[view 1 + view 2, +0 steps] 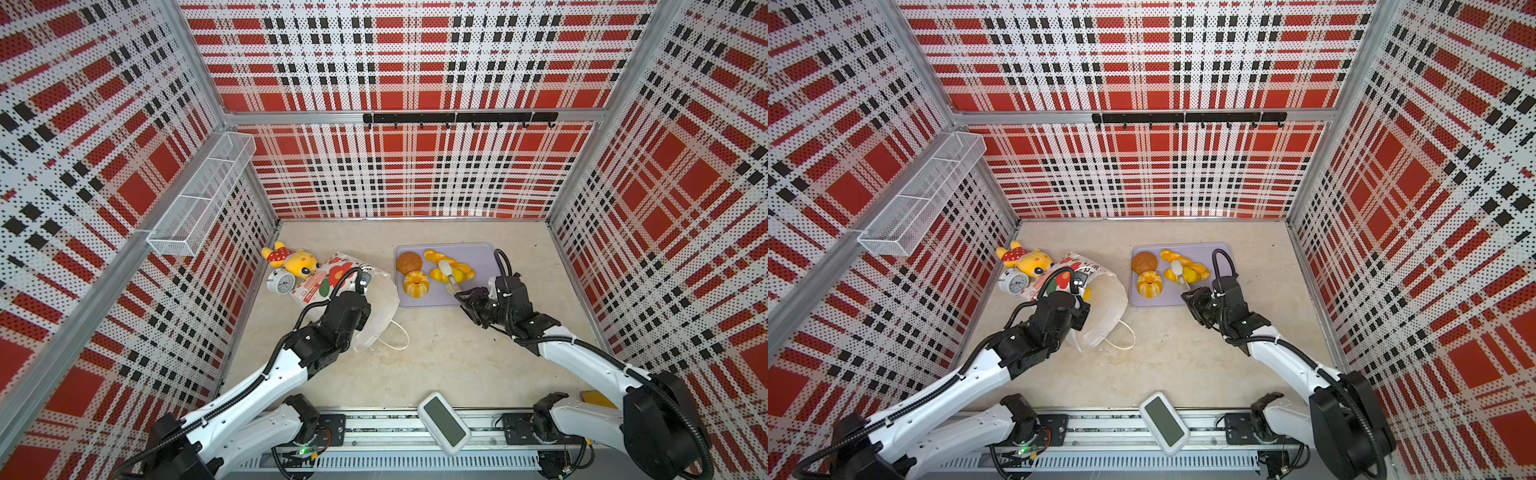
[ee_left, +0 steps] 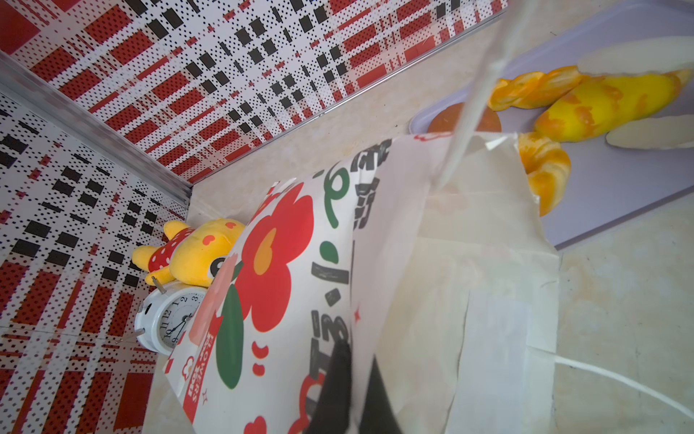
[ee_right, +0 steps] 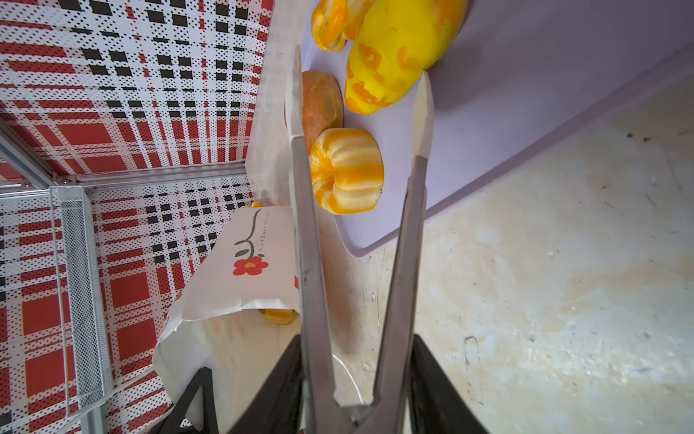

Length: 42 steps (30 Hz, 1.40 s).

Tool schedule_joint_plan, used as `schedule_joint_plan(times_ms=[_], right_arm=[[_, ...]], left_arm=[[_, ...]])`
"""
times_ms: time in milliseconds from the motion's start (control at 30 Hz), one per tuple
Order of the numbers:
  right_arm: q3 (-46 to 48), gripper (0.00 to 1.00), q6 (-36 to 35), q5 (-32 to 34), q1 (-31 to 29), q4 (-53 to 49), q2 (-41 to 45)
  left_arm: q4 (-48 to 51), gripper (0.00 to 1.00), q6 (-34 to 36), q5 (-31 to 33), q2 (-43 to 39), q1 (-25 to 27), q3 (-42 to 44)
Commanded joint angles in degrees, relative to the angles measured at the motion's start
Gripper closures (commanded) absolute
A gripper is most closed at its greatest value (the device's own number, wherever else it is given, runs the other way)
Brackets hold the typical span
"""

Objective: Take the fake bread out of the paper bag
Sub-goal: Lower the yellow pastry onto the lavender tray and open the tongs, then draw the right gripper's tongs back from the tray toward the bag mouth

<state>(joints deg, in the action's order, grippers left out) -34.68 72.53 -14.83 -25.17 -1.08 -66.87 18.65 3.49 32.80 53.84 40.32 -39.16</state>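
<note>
The paper bag (image 1: 384,293) lies on its side with its mouth toward the right. My left gripper (image 2: 358,349) is shut on the bag's upper edge. One yellow piece of fake bread (image 3: 279,315) shows inside the mouth. On the lavender tray (image 1: 478,257) rest a round brown bun (image 1: 409,262), a ring cake (image 1: 415,283), a twisted stick (image 1: 436,255) and a yellow loaf (image 3: 390,56). My right gripper (image 3: 356,345) holds metal tongs (image 3: 306,225). Their white tips stand spread on either side of the loaf's near end.
A yellow plush toy (image 1: 291,262) and a white alarm clock (image 1: 281,282) sit behind the bag by the left wall. A wire basket (image 1: 199,195) hangs on that wall. The bag's cord handle (image 1: 395,340) trails on the table. A white device (image 1: 444,422) lies at the front edge.
</note>
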Motion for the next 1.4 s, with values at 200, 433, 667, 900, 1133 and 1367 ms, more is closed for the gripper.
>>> schedule_joint_plan(times_ms=[200, 433, 667, 900, 1133, 1367], right_arm=[[0.4, 0.63, -6.7, -0.5, -0.3, -6.8, 9.8], [-2.2, 0.72, -17.2, -7.9, -1.6, -13.7, 15.1], [-4.6, 0.73, -22.5, -11.7, -10.6, -14.8, 15.8], [-5.4, 0.73, -17.7, -7.4, -22.6, -6.8, 12.1], [-3.5, 0.69, -13.2, 1.4, -28.7, 8.4, 1.6], [-2.6, 0.68, -6.3, 10.8, -30.9, 25.8, -10.9]], left_arm=[[-1.0, 1.0, -0.7, 0.1, -0.4, 0.6, 0.2], [-1.1, 1.0, 0.5, -1.1, -0.6, 1.3, 0.7], [-0.8, 1.0, 1.9, -1.3, -1.9, 3.2, 2.3], [-1.1, 1.0, 3.6, -2.4, -3.8, 6.1, 3.9], [-2.8, 1.0, 4.3, -4.7, -6.8, 7.6, 5.7], [-3.8, 1.0, 4.2, -4.3, -7.6, 7.8, 6.6]])
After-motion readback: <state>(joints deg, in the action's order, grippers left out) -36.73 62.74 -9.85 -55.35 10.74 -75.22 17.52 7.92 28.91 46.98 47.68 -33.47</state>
